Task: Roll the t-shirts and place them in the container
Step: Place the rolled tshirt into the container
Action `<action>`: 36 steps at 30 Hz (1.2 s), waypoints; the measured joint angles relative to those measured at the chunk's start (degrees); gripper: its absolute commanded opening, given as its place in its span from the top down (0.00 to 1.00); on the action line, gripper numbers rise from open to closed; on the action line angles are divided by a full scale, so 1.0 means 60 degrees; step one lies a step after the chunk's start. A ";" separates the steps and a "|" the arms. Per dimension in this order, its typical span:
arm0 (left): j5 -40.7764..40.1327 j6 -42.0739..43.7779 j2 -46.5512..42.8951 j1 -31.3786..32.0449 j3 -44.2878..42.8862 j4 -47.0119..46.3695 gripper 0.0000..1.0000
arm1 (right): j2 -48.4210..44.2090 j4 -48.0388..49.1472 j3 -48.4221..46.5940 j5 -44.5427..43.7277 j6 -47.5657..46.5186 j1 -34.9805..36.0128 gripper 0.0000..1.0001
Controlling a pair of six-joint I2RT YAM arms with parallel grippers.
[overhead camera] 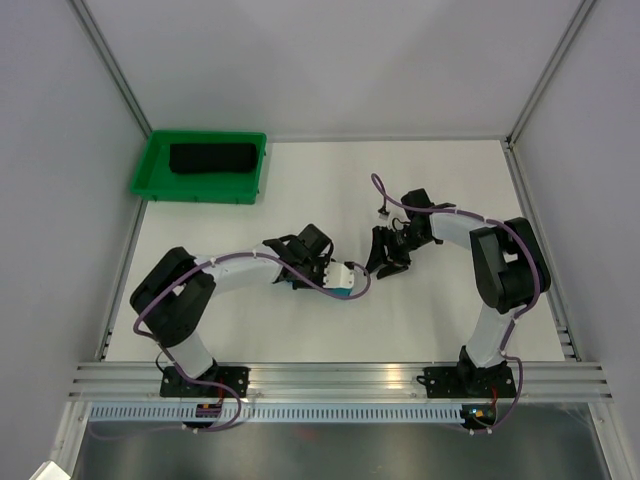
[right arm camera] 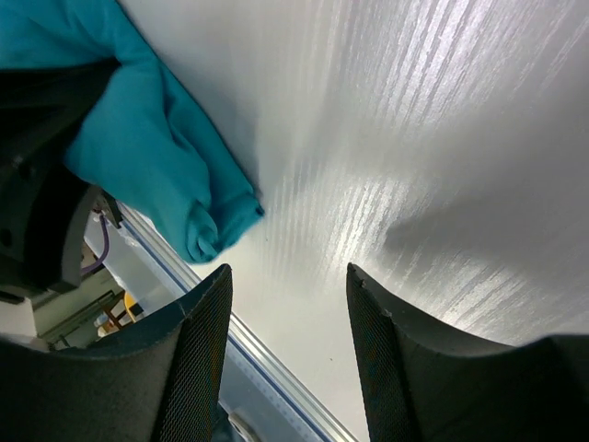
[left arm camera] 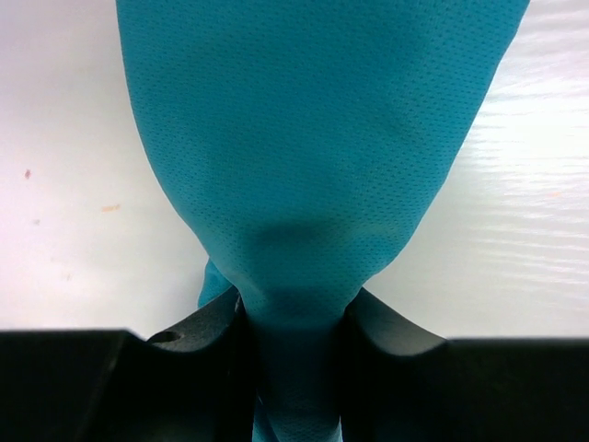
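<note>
Left gripper (left arm camera: 294,318): fingers pinched on the bunched teal t-shirt (left arm camera: 313,138) at mid worktop (overhead camera: 450,180), probably to reposition it. Right gripper (right arm camera: 287,276) just beside, fingers wide, empty. Far-left green tray (overhead camera: 150,165) holds a dark roll (overhead camera: 212,158).

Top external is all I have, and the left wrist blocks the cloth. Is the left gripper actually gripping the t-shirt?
Observer: Yes. Left wrist view shows the left gripper shut on the teal t-shirt, cloth bunched in its jaws.
Operator: Right gripper holding any?
Observer: No. Right wrist view shows the right gripper open, only bare table in the gap.
Operator: T-shirt near it?
Observer: A rolled-over end of the t-shirt sits at that view's upper left, apart from the right gripper.
</note>
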State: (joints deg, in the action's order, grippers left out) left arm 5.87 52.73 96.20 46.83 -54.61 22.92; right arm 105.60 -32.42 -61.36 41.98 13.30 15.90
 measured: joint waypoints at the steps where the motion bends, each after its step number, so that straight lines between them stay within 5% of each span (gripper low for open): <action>1: -0.0069 -0.0015 0.0018 -0.0135 -0.0015 -0.0047 0.98 | -0.0004 -0.0004 0.0000 -0.0044 0.0000 0.0000 0.41; 16: -0.1694 0.0634 0.0229 -0.2069 -0.0270 -0.1042 0.98 | -0.0007 -0.0033 -0.0091 -0.0339 0.0066 0.0000 0.42; 36: -0.1898 0.1749 0.0226 -0.3184 -0.0772 -0.1639 0.98 | -0.0007 -0.0138 -0.0350 -0.0550 0.0073 0.0000 0.42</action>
State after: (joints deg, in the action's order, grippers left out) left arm -5.52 63.22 97.56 27.73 -59.24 13.08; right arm 105.56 -33.26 -63.46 38.68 13.74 15.90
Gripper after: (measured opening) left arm 0.372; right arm 0.582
